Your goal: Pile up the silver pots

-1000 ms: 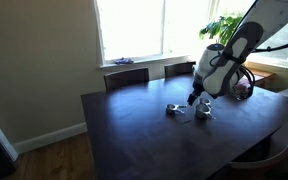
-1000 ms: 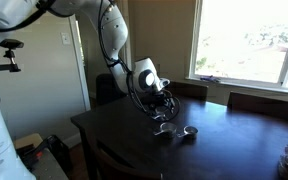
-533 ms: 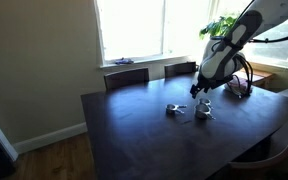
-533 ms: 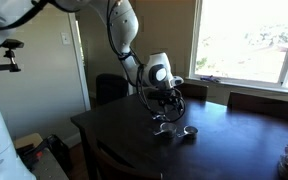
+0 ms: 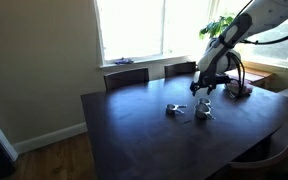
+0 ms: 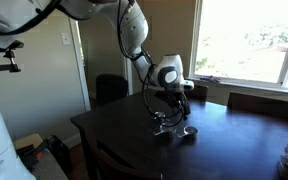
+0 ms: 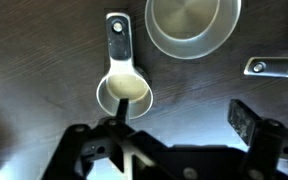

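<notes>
Since the earlier frame the arm has moved level over the table. The gripper [image 7: 179, 132] hangs released and empty. On the table [image 7: 34, 60], the small silver pot [image 7: 124, 93] lies at ten o'clock, the larger silver pot [image 7: 192, 25] at twelve, and the third pot's handle [image 7: 274, 67] at two. All lie apart, so the piling looks undone.

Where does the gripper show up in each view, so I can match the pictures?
In an exterior view: gripper right of centre, just above the silver pots.
In an exterior view: gripper near the centre, above the pots.
Wrist view: gripper along the bottom edge, open, pots beyond it.
Shared landmark: the silver pots on the dark table.
</notes>
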